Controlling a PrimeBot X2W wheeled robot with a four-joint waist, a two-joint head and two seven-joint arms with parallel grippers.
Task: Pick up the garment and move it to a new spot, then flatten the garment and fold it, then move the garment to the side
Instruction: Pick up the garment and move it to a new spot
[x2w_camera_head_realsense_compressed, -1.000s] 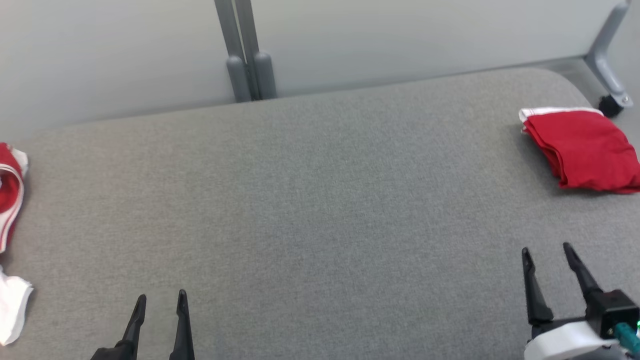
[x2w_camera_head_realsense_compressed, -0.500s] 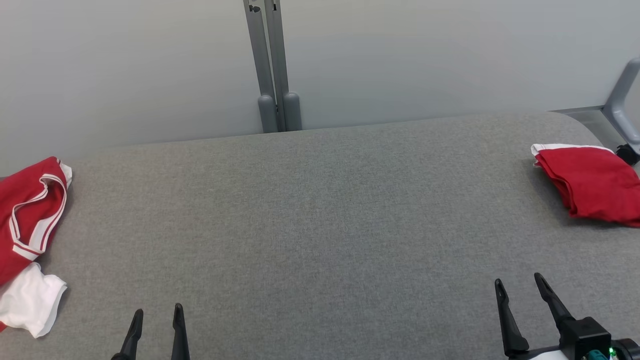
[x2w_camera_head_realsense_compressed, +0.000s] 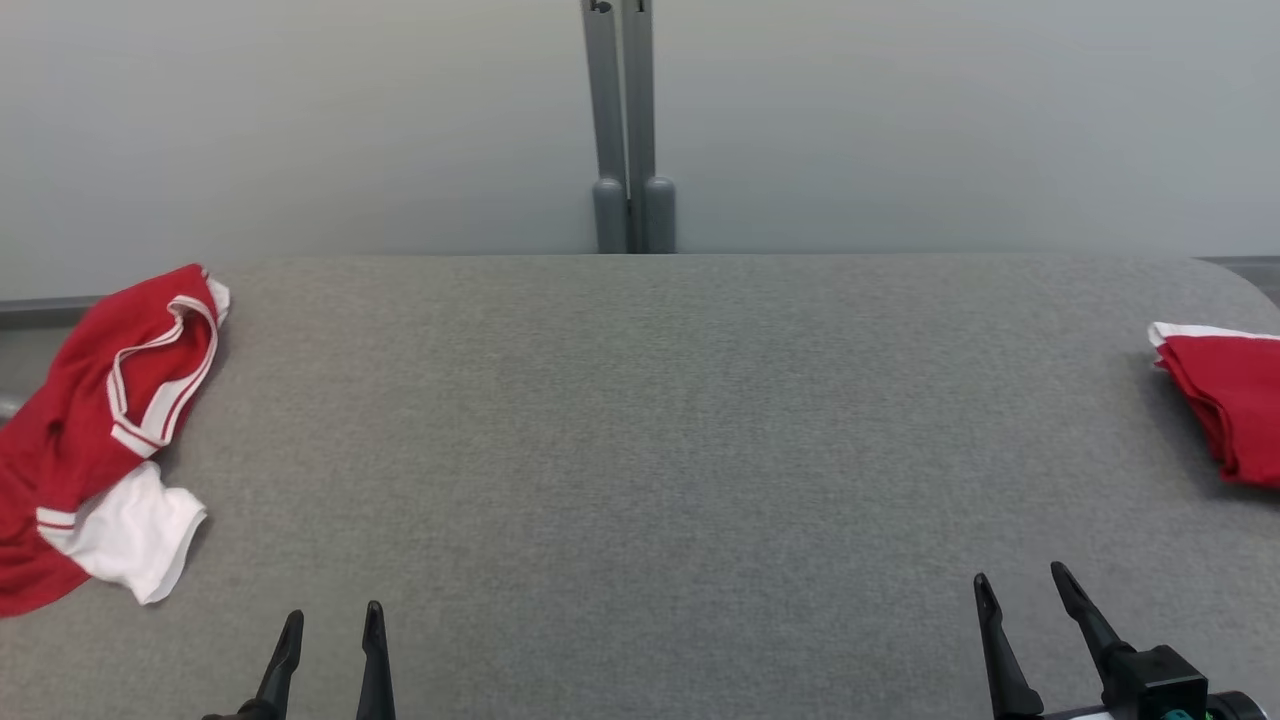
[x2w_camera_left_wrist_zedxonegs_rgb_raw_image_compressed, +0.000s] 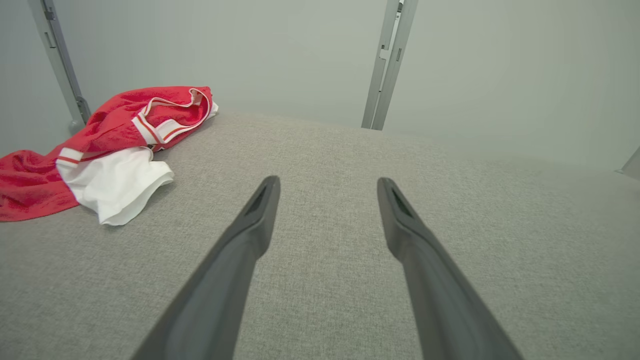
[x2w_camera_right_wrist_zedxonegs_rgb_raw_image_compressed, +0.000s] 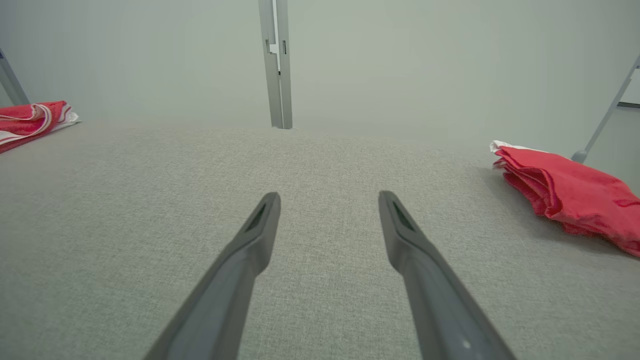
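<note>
Grey table (x2w_camera_head_realsense_compressed: 640, 420) bears crumpled garment (x2w_camera_head_realsense_compressed: 60, 430) lying near-to-far at left; both jaws released.

crumpled garment (x2w_camera_head_realsense_compressed: 70, 430): table (x2w_camera_head_realsense_compressed: 640, 450) left edge | folded garment (x2w_camera_head_realsense_compressed: 1235, 400): right edge | post (x2w_camera_head_realsense_compressed: 628, 120): behind table centre

Crumpled garment (x2w_camera_head_realsense_compressed: 70, 430): red, white-striped trim, one white sleeve. Lies loose at middle left of the head view, sleeve toward the lower right. Folded garment (x2w_camera_head_realsense_compressed: 1235, 410): red, white far edge. Rests flat at middle right.
</note>
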